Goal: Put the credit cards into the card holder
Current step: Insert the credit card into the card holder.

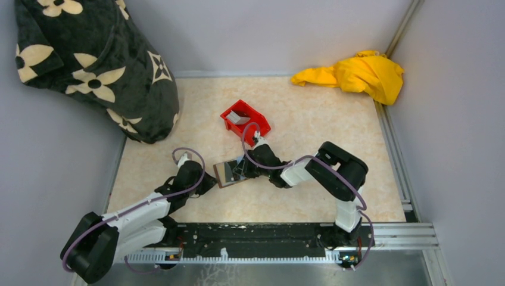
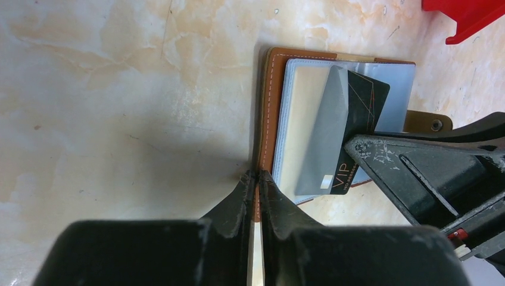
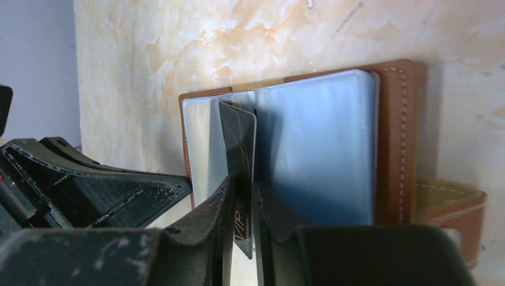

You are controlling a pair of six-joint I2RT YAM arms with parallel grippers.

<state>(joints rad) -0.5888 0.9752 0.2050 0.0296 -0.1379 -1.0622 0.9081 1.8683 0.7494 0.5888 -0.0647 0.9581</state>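
Observation:
The brown card holder (image 1: pixel 228 173) lies open on the table, its clear plastic sleeves up. My left gripper (image 1: pixel 209 179) is shut on the edge of its brown cover (image 2: pixel 275 107), as the left wrist view (image 2: pixel 258 174) shows. My right gripper (image 1: pixel 244 168) is slightly open around a black credit card marked VIP (image 3: pixel 238 137), on edge with its far end between the sleeves (image 3: pixel 321 143). The card also shows in the left wrist view (image 2: pixel 351 119), tilted over the sleeves. Another pale grey card (image 1: pixel 238 117) lies in the red bin (image 1: pixel 257 128).
A yellow cloth (image 1: pixel 357 74) lies at the back right corner. A black flower-patterned cushion (image 1: pixel 89 65) fills the back left. Grey walls close the table on three sides. The holder's snap strap (image 3: pixel 446 202) sticks out on its right side.

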